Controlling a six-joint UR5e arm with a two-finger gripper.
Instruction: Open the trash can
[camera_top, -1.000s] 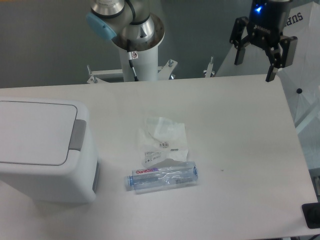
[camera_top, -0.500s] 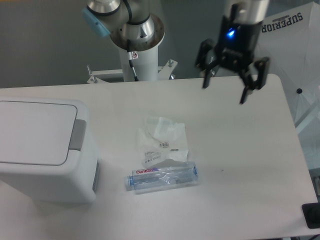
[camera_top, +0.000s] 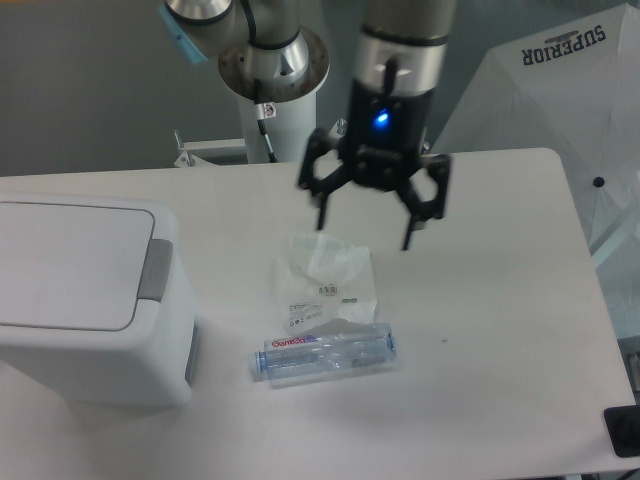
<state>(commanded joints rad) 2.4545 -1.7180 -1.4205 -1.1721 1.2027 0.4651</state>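
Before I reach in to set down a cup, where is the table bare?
Bare: the table right of the bottle, out to its right edge, and the far left strip behind the trash can. Crowded: the middle, with the plastic bag, the bottle and the open tool above.

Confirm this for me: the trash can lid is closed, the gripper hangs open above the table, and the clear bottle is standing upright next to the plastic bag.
Not quite. The clear bottle is lying on its side, not standing upright, just in front of the plastic bag, as the fixed camera view shows. The rest holds: the trash can has its lid closed and the gripper hangs open above the table.
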